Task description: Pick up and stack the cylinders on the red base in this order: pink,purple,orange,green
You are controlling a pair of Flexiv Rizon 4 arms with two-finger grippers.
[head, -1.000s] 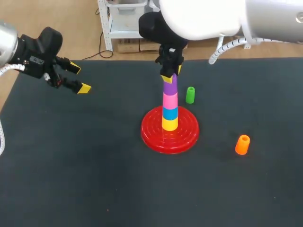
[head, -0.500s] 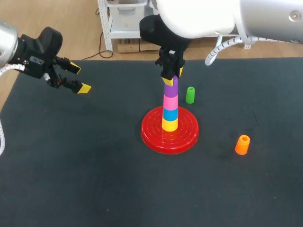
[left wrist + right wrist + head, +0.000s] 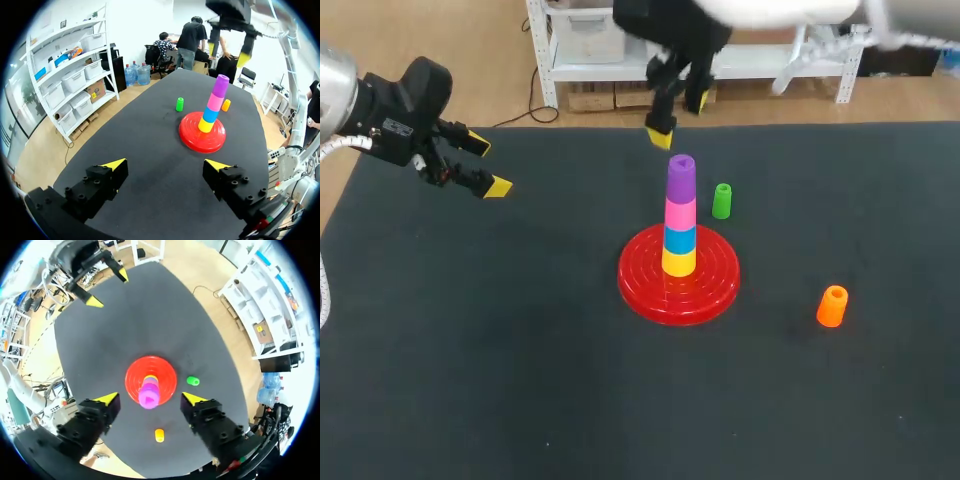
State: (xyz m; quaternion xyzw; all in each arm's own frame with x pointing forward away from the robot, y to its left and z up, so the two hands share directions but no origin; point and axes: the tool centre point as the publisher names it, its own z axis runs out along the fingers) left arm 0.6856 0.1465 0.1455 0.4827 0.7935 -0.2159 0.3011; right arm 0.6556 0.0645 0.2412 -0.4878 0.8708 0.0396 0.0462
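The right fingers point(image 3: 660, 137) hang open above the purple cylinder point(image 3: 681, 176), which tops the stack on the red base point(image 3: 645, 290); the orange cylinder point(image 3: 832, 305) and green cylinder point(image 3: 721, 201) stand on the surface point(image 3: 520, 350), and the left fingers point(image 3: 498, 187) are open, well apart.

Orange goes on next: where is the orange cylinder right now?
In the head view the orange cylinder stands on the table right of the red base, apart from it, nearer the camera than the green cylinder.
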